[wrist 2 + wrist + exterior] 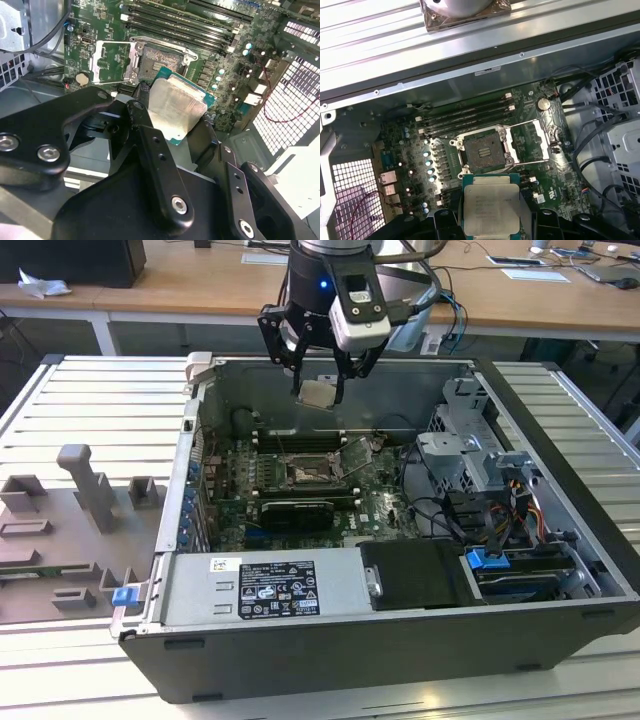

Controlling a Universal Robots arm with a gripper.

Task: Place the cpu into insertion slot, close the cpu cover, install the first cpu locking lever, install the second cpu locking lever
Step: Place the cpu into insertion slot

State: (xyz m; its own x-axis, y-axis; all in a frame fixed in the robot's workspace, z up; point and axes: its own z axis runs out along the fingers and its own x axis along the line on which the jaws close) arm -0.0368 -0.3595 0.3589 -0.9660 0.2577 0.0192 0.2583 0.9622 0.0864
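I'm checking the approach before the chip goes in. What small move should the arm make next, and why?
Probably a slow descent toward the insertion slot, with a slight sideways correction. The gripper holds the cpu high above the board, the slot's dark centre lies bare, and the cpu cover is swung open beside it, so nothing seems to block the way.

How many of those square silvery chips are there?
1: the cpu, pinched in the fingers over the motherboard, short of the empty insertion slot. Others could be hidden.
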